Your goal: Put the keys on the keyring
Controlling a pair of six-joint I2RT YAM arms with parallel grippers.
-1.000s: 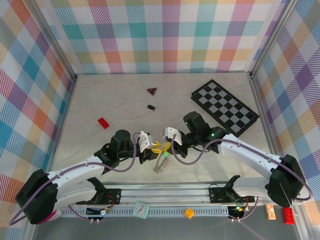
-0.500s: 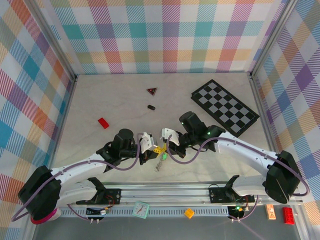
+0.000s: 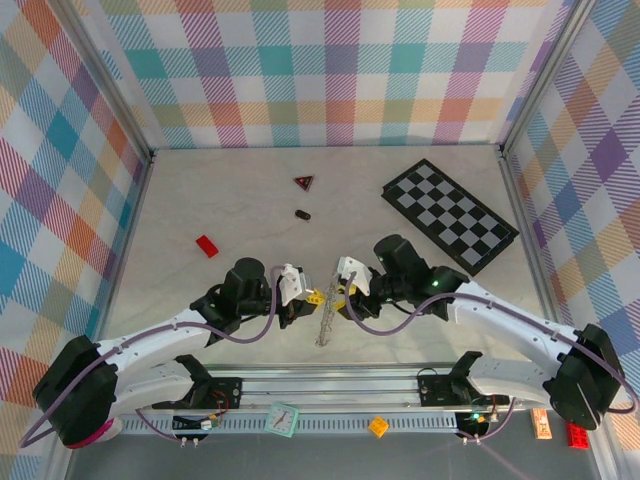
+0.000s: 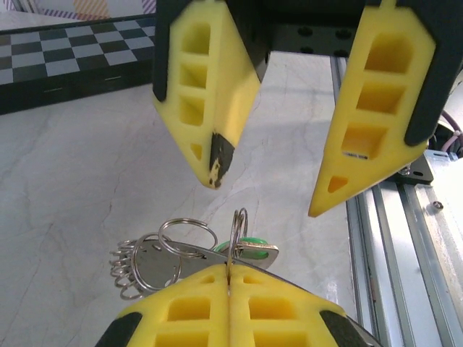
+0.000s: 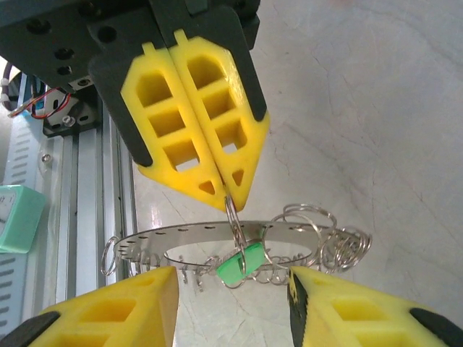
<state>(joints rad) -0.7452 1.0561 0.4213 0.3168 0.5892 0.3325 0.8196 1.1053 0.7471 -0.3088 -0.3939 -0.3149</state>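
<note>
The keyring (image 5: 195,231) is a thin flat silvery loop with small holes, and it hangs off the table. Small rings (image 5: 333,242) form a fringe of tiny silvery pieces along it, beside a green tag (image 5: 242,262). My left gripper (image 4: 230,269) is shut on a small split ring (image 4: 239,224) that joins to the keyring (image 4: 155,256). From the right wrist, that left gripper (image 5: 228,195) pinches from above. My right gripper (image 5: 231,273) stands open, its fingers on either side of the green tag without touching. From above, the left gripper (image 3: 308,300) and right gripper (image 3: 338,298) face each other with the keyring (image 3: 326,325) dangling below them.
A black-and-white chequered board (image 3: 450,215) lies at the back right. A dark red triangle (image 3: 304,182) and a small black oval piece (image 3: 302,214) sit at the back centre, and a red brick (image 3: 207,246) to the left. The metal rail (image 3: 330,385) runs along the near edge.
My right gripper has opened, let go of the keyring and drawn slightly right. The left gripper has shut on the small ring, and the keyring now hangs from it alone.
</note>
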